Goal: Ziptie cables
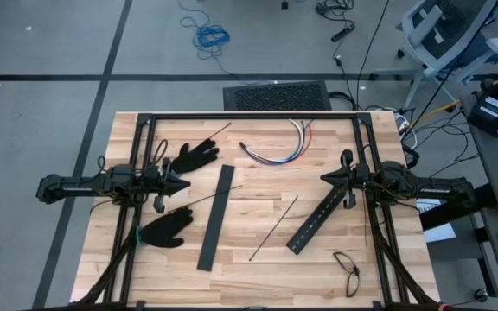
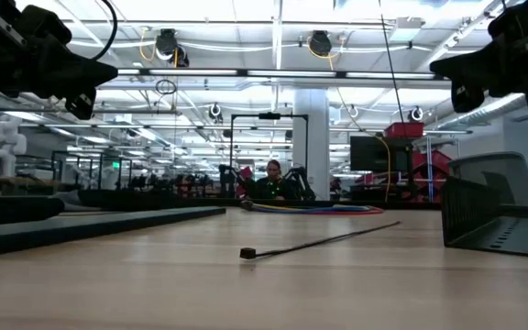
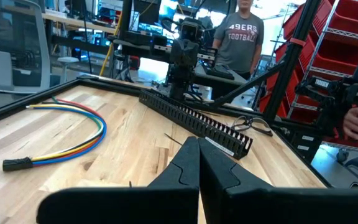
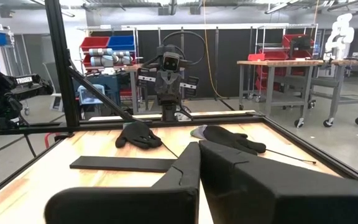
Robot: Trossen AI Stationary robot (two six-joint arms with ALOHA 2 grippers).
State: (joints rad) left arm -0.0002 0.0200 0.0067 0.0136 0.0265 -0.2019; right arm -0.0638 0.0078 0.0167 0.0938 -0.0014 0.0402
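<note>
- On the table, toward its far edge: the cables, a curved loose bundle of red, blue, white and yellow wires, untouched and untied.
- Nearer than the cables: the zipties, thin dark strips; one ziptie lies between a plain black bar and a black slotted one, another beside the gloves.
- Left of the cables: two black gloves. Near corner to their right: eyeglasses.
- Step, as judged: none begun; next move calls for gathering the wires, then picking up a strip.
- Left gripper: clenched, empty, hovering well left of the cables.
- Right gripper: clenched, empty, hovering nearer than the cables and a little to their right.
</note>
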